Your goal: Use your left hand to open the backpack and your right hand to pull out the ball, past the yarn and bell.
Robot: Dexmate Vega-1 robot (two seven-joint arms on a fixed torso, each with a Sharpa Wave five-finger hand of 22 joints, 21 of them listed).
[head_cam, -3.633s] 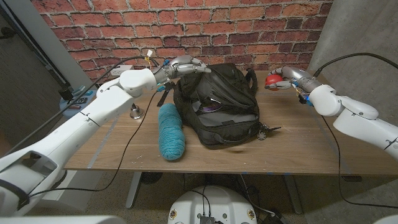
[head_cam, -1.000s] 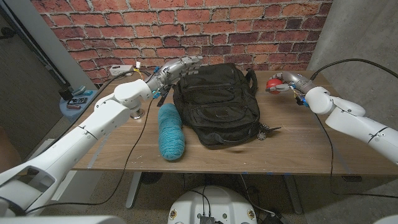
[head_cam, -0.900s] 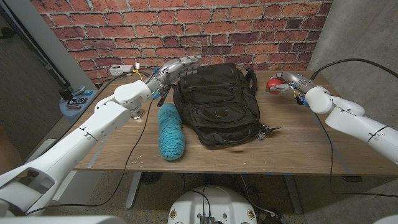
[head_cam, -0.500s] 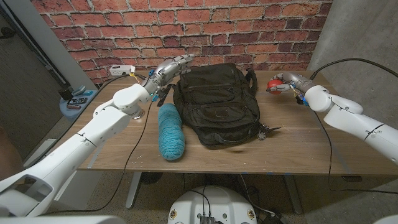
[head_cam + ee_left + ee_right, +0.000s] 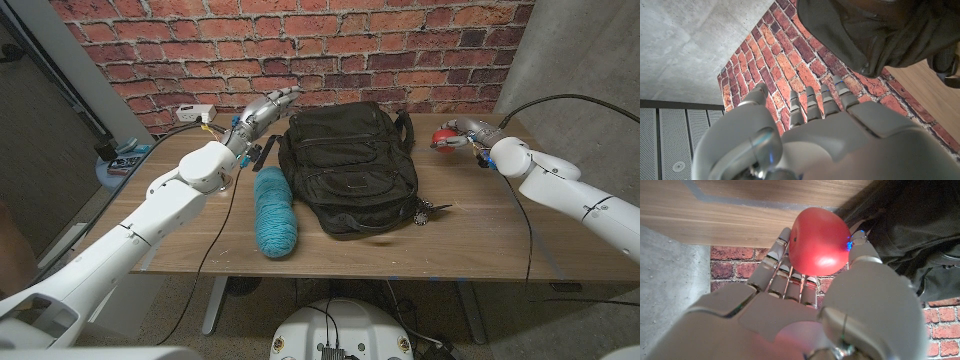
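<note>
Wooden table (image 5: 470,240), ball (image 5: 441,136) in right hand (image 5: 462,132)

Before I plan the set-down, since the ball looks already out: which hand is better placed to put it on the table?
The right hand: it already holds the red ball beside the backpack, above bare table. The left hand is empty across the backpack.

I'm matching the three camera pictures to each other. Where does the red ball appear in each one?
Head view: the red ball sits in the right hand, right of the black backpack.
Left wrist view: no ball to be seen.
Right wrist view: the ball lies against the right hand's fingers.
Shared landmark: the backpack.
</note>
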